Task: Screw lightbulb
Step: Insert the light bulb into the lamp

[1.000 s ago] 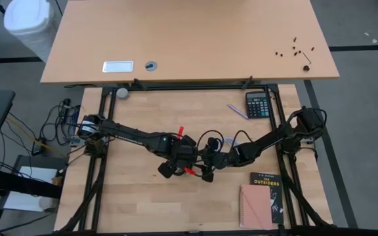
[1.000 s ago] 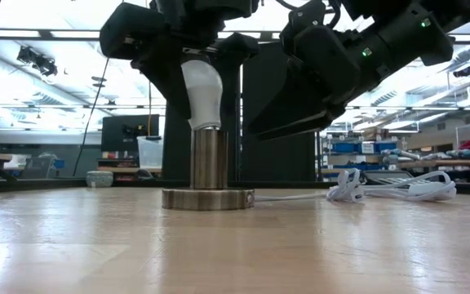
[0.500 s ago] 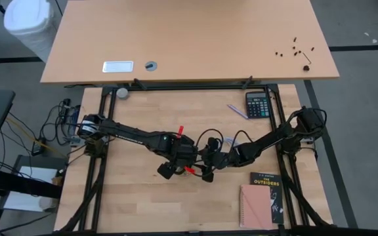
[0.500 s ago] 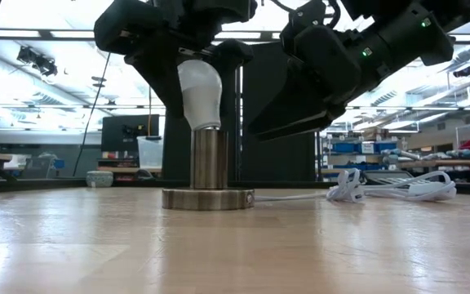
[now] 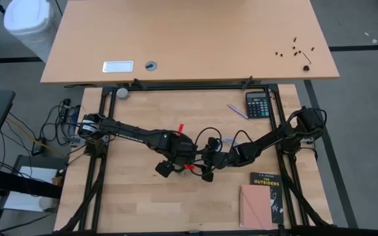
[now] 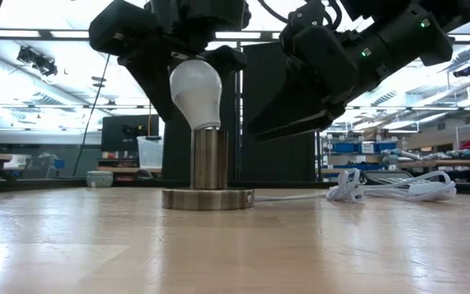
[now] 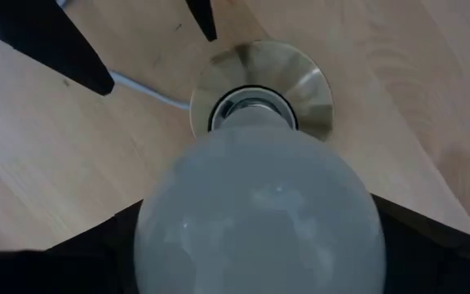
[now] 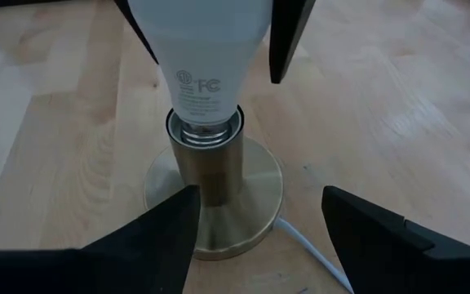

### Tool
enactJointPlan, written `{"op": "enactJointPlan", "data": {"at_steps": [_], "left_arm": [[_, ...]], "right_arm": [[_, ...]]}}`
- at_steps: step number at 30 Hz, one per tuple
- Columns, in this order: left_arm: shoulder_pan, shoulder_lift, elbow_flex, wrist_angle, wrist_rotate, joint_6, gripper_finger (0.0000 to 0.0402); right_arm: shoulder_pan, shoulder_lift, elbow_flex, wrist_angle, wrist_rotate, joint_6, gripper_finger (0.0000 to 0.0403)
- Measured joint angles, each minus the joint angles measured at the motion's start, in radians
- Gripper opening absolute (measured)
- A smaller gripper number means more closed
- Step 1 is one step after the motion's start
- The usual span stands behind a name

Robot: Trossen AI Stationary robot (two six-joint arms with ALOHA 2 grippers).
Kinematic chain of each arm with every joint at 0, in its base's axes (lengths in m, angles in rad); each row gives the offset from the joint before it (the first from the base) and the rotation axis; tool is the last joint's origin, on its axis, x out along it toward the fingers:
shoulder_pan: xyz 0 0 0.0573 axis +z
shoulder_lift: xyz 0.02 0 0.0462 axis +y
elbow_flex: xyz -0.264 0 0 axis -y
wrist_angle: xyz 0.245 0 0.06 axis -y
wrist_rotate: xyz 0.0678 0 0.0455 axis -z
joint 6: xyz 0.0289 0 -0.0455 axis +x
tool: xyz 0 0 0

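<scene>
The white lightbulb (image 6: 196, 90) stands with its grey screw base in the mouth of a brass socket (image 6: 209, 163). The socket's round foot rests on the table near the middle. My left gripper (image 5: 172, 160) comes down over the bulb and is shut on it. My right gripper (image 8: 259, 237) slants down beside the socket from the table's right. It is open, with its fingers apart on either side of the socket's foot (image 8: 210, 204), and I see no touch. My left gripper pinches the bulb's white globe at its widest part (image 7: 157, 229) between its two fingers, one on each side. The fingers come from above, pointing steeply down. The bulb leans a little, its threaded neck (image 8: 205, 126) sitting in the socket's mouth.
A white cord (image 6: 382, 189) runs from the socket and lies coiled at the right. A calculator (image 5: 258, 105) and a pen (image 5: 237, 111) lie at the far right. A book (image 5: 268, 187) and a pink notebook (image 5: 254, 206) lie at the near right.
My left gripper has tipped and turned a little with the bulb in its hold, drifting slightly toward the table's left edge. The bulb's globe now leans further that way, while its neck has stayed at the socket's mouth.
</scene>
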Motion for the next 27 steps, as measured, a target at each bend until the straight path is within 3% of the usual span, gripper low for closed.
{"op": "enactJointPlan", "data": {"at_steps": [27], "left_arm": [[0.023, -0.014, -0.026, 0.015, 0.066, 0.005, 0.0331]], "right_arm": [[-0.002, 0.001, 0.0, -0.028, 0.009, 0.034, 0.0268]]}}
